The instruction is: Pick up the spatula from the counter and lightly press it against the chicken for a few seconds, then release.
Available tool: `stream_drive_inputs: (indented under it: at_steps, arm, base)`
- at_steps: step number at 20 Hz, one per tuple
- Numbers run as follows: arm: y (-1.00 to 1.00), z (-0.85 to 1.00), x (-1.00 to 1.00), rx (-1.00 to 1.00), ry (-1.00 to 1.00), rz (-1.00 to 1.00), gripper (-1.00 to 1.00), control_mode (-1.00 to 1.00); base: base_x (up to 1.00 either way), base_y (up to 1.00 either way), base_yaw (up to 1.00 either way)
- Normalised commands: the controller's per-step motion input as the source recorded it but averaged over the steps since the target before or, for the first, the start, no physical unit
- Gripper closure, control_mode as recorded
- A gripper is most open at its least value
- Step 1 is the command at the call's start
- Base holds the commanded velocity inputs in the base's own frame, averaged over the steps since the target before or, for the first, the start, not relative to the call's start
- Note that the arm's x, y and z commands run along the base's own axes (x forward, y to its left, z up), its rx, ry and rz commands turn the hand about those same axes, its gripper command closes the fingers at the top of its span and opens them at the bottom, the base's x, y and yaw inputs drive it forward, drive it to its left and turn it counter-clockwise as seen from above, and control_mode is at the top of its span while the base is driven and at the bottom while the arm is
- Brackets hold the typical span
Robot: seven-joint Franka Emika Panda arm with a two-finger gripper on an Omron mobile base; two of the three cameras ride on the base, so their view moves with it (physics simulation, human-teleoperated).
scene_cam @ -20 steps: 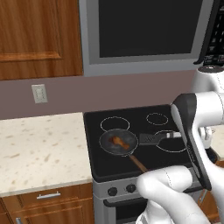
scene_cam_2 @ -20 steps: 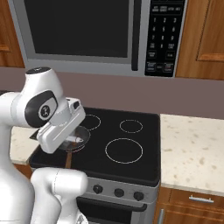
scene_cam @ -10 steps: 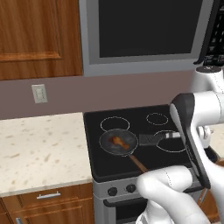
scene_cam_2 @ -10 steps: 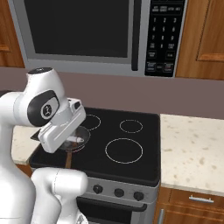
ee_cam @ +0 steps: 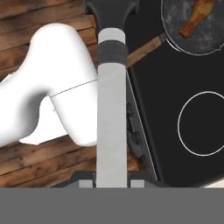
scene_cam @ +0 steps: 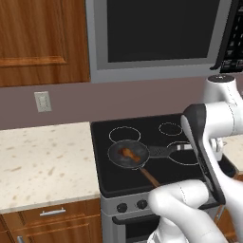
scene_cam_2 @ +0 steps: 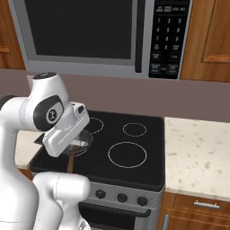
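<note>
My gripper [ee_cam: 112, 182] is shut on the spatula [ee_cam: 112, 100], a grey handle with a black band that ends in a black blade [ee_cam: 112, 9]. In the left base view the spatula [scene_cam: 163, 151] lies level over the stove, its blade by the right rim of the dark pan [scene_cam: 116, 158]. The brown chicken piece [scene_cam: 128, 153] lies in the middle of that pan, apart from the blade. The hand view has the chicken [ee_cam: 197, 18] in the pan [ee_cam: 175, 37] at the top right. My forearm hides much of the pan [scene_cam_2: 84, 140] in the right base view.
The pan's wooden handle [scene_cam: 150, 177] points toward the stove's front edge. The black cooktop [scene_cam_2: 130, 155] has free burners to the right. Speckled counters [scene_cam: 42, 161] flank it on both sides. A microwave [scene_cam_2: 94, 31] hangs above. My own white arm [scene_cam: 209, 152] stands over the stove's right side.
The spatula has crept a little to the left, toward the pan. The pan and the chicken have stayed put, and the grip is unchanged.
</note>
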Motion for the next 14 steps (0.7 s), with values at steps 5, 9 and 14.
stream_drive_inputs:
  at_steps: [5, 9, 14]
  arm:
    - [0.08, -0.05, 0.18, 0.0, 0.0, 0.0, 1.0, -1.0]
    - [0.02, -0.13, 0.22, 0.0, 0.0, 0.0, 1.0, -1.0]
    - [0.0, -0.2, 0.27, 0.0, 0.0, 0.0, 1.0, -1.0]
  base:
    - [0.0, 0.0, 0.0]
    - [0.0, 0.0, 0.0]
    - [0.0, 0.0, 0.0]
